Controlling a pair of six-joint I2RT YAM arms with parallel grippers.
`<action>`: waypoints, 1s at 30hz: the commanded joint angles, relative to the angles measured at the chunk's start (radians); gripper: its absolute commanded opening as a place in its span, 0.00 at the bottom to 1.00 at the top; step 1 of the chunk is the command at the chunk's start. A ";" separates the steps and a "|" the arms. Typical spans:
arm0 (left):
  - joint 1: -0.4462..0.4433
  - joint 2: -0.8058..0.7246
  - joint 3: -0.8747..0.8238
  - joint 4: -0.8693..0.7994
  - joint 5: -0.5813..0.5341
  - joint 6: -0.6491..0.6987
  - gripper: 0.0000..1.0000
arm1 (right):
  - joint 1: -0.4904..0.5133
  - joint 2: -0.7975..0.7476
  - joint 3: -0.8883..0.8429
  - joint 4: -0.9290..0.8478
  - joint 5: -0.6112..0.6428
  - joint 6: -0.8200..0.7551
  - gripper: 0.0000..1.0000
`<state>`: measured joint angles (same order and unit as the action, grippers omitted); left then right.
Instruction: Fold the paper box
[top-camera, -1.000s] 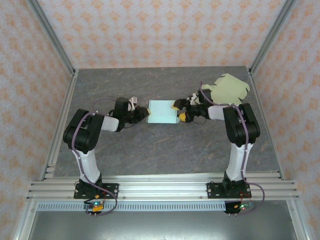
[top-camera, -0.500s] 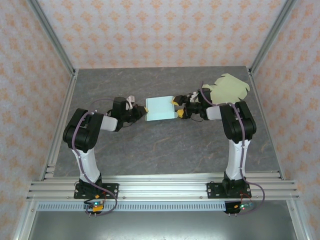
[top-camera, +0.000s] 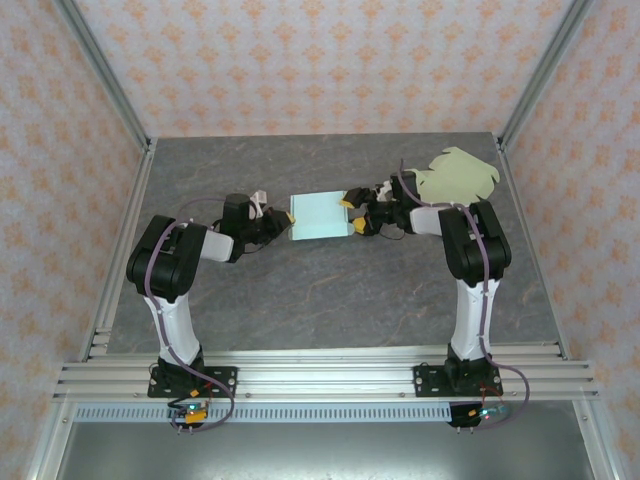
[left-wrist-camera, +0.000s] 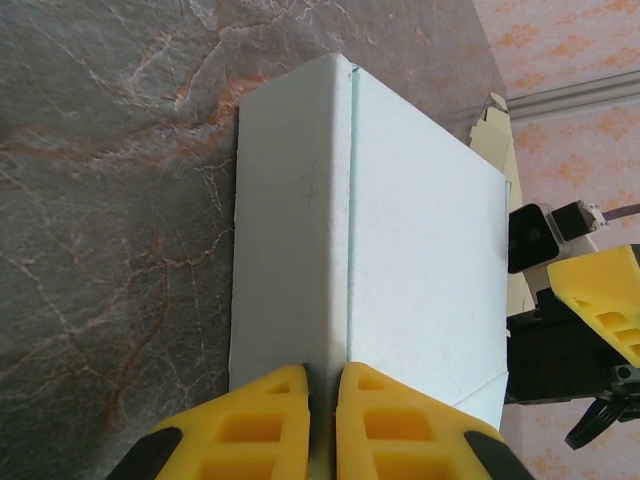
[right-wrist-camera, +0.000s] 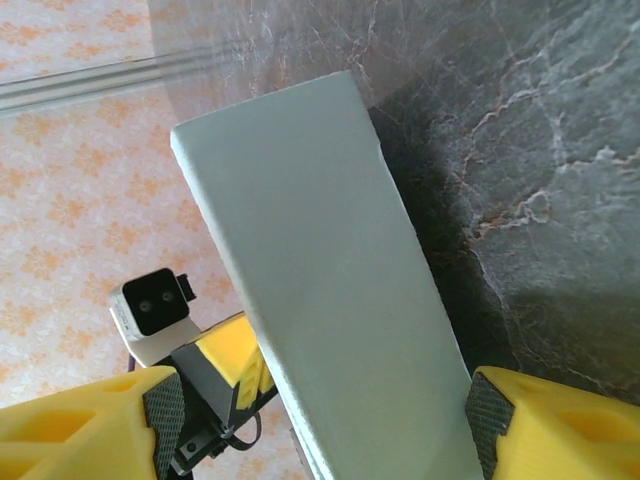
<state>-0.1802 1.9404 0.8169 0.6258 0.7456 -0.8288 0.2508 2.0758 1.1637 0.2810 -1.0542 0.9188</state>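
1. The paper box (top-camera: 320, 215) sits mid-table (top-camera: 330, 290), held between my 2 grippers, its pale blue panels facing up.
2. My left gripper (left-wrist-camera: 322, 385) has its jaws pinched nearly together on the box's near edge, right where a crease runs the length of the top.
3. My right gripper (top-camera: 357, 213) straddles the opposite end with its jaws wide apart. From its wrist view, 1 pad looks close against the box, and there is a gap beside the other, so I judge it is not clamped.
4. Done so far, as I read it: the blank has been creased into panels, and 2 of them meet at a raised ridge, so the body is taking shape.
5. Left to do, by my judgement: square the body up and close the ends. I cannot make out the end flaps well enough to say whether any are tucked.
6. A flat cream cutout (top-camera: 458, 178) lies at the far right, well apart and unfolded.
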 joint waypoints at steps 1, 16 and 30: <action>0.007 0.080 -0.041 -0.216 -0.048 0.026 0.10 | 0.030 -0.009 0.011 -0.103 0.002 -0.035 0.77; 0.025 0.063 -0.036 -0.248 -0.047 0.052 0.10 | 0.033 -0.037 0.058 -0.207 0.107 -0.020 0.86; 0.027 -0.161 -0.021 -0.221 -0.070 0.067 0.57 | 0.054 0.010 0.109 0.008 0.043 0.167 0.50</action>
<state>-0.1543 1.8786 0.8356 0.4614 0.7204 -0.7715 0.3065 2.0888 1.2789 0.2012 -1.0046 0.9791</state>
